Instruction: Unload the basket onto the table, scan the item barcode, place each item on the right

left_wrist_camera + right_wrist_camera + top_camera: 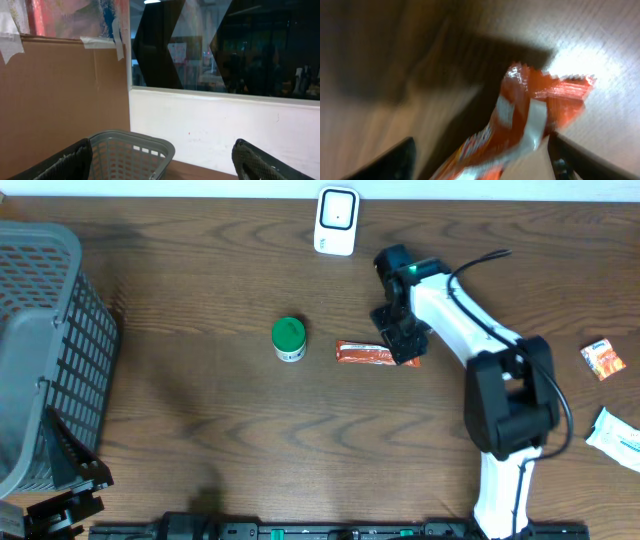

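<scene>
REMOTE RIG, RIGHT ARM AT THE PACKET: I judge the scan job barely begun. The orange snack packet (375, 354) lies flat on the wooden table (200, 440) at mid-table, not lifted. The white barcode scanner (336, 221) stands well apart at the far edge with nothing presented to it.

My right gripper (405, 348) is down at the packet's right end. In the wrist view the crimped end of the packet shows between the two fingers (390, 162), nearer the right-hand one. That picture is blurred, so I cannot tell whether the jaws are pinching the foil or only straddling it.

Left to do, as I read it: secure the hold, lift, carry the packet to the scanner and turn its barcode toward it. My left gripper (162, 150) hangs spread wide and empty near the grey basket (125, 135), out of the action. A green-lidded jar (289, 338) stands near the packet's other end.
</scene>
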Robot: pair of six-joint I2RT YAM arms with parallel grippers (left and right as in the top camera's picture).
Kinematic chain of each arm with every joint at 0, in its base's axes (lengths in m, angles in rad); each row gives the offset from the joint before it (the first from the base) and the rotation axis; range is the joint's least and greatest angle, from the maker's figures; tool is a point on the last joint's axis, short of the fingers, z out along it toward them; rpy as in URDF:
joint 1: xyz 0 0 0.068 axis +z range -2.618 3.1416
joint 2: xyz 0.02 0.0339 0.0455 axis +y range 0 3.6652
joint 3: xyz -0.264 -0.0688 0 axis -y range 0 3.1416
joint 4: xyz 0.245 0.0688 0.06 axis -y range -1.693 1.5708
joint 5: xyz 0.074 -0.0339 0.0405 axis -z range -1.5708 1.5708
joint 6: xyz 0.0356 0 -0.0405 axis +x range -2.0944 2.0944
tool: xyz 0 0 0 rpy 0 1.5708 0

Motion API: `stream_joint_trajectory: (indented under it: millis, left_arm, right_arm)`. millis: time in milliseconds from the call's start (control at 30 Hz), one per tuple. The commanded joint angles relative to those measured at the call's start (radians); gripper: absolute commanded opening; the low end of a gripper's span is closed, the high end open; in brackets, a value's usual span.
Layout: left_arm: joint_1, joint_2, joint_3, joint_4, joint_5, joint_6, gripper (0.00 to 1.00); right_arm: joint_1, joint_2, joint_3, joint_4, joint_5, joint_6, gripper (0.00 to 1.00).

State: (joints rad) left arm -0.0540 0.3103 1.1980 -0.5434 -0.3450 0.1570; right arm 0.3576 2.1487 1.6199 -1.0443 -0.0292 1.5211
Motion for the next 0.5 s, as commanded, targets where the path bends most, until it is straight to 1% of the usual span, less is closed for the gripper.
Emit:
stream_joint_trajectory:
  millis: [0, 67, 100, 167, 267, 367, 467]
  left_arm:
    - [0.005, -0.010, -0.003, 0.001, 0.005, -0.002, 0.89]
    - [0.005, -0.010, -0.003, 0.001, 0.005, -0.002, 0.89]
    - [0.005, -0.010, -0.003, 0.001, 0.005, -0.002, 0.89]
    - [0.005, -0.010, -0.003, 0.001, 0.005, -0.002, 0.89]
    - [0.005, -0.010, -0.003, 0.001, 0.005, -0.002, 0.89]
    - [0.005, -0.010, -0.003, 0.001, 0.005, -0.002, 0.89]
    - [0.005, -0.010, -0.003, 0.001, 0.005, -0.002, 0.89]
  right_arm:
    - [0.002, 0.057, -0.011, 0.013, -0.006, -0.005, 0.47]
    - [0.003, 0.060, -0.011, 0.011, -0.006, -0.005, 0.36]
    - [0.003, 0.060, -0.011, 0.012, -0.003, -0.015, 0.23]
    - [0.003, 0.048, -0.011, 0.012, -0.002, -0.048, 0.01]
    - [0.000, 0.014, -0.010, 0.013, 0.002, -0.130, 0.02]
    - [-0.004, -0.059, -0.010, 0.010, -0.001, -0.253, 0.01]
    - [-0.007, -0.138, -0.010, 0.001, -0.021, -0.343, 0.01]
